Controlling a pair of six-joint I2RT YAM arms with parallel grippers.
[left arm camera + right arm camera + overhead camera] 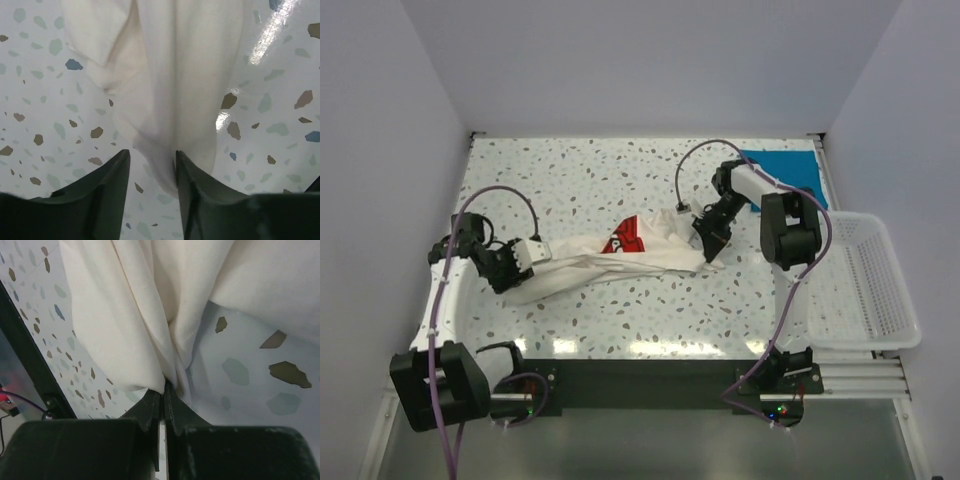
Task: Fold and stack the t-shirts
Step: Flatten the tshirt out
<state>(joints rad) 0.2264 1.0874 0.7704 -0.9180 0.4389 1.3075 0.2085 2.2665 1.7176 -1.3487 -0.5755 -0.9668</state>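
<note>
The cream-white t-shirt (620,258) lies bunched in a long band across the table's middle, with part of its red panel (628,238) showing on top. My right gripper (708,248) is at its right end. In the right wrist view that gripper (163,387) is shut on a gathered fold of the cream cloth (125,315). My left gripper (532,252) is at the shirt's left end. Its jaws (151,155) stand open, with the tip of the cream cloth (170,75) between them. The teal-blue t-shirt (782,168) lies folded flat at the back right.
A white plastic lattice basket (865,285) stands off the table's right edge, beside the right arm. White walls close in the back and both sides. The dark base rail (640,385) runs along the near edge.
</note>
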